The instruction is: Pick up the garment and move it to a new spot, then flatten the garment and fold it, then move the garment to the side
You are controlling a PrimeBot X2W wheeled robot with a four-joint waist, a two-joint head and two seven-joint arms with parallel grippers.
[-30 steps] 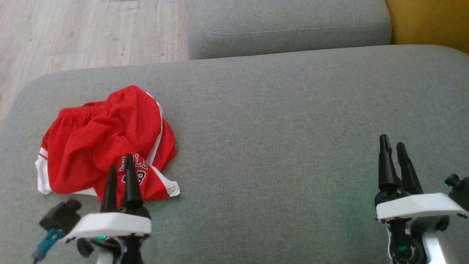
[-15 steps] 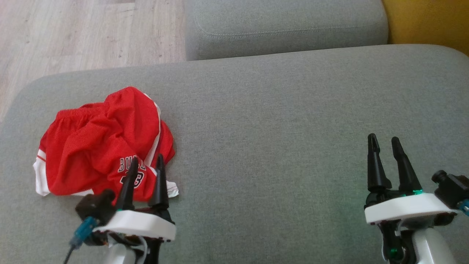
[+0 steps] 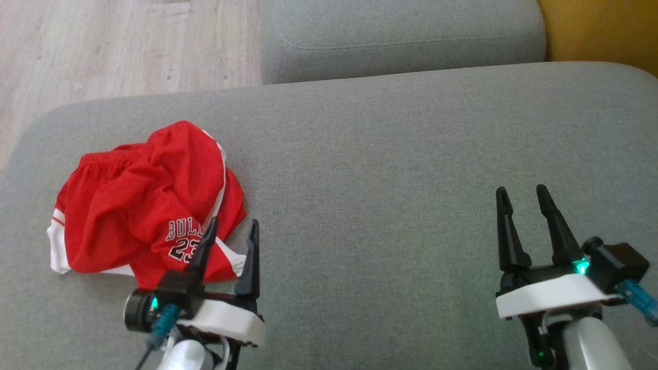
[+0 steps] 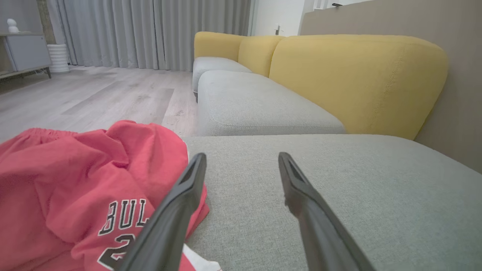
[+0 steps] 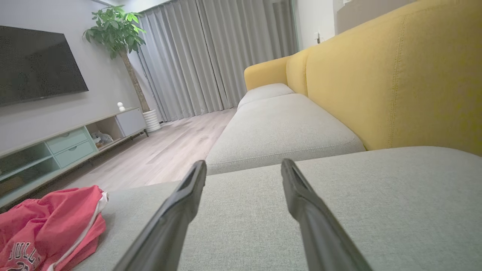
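The crumpled red garment [image 3: 144, 205] lies on the grey sofa cushion [image 3: 390, 154] just ahead and left of the left gripper [image 3: 233, 223], whose fingers are spread and empty, one at the cloth's near corner, while the right gripper [image 3: 521, 190], likewise spread and empty, hovers well apart.

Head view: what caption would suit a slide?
Crumpled red Bulls shorts on a grey sofa cushion; left gripper open at their edge, right gripper open, well apart.
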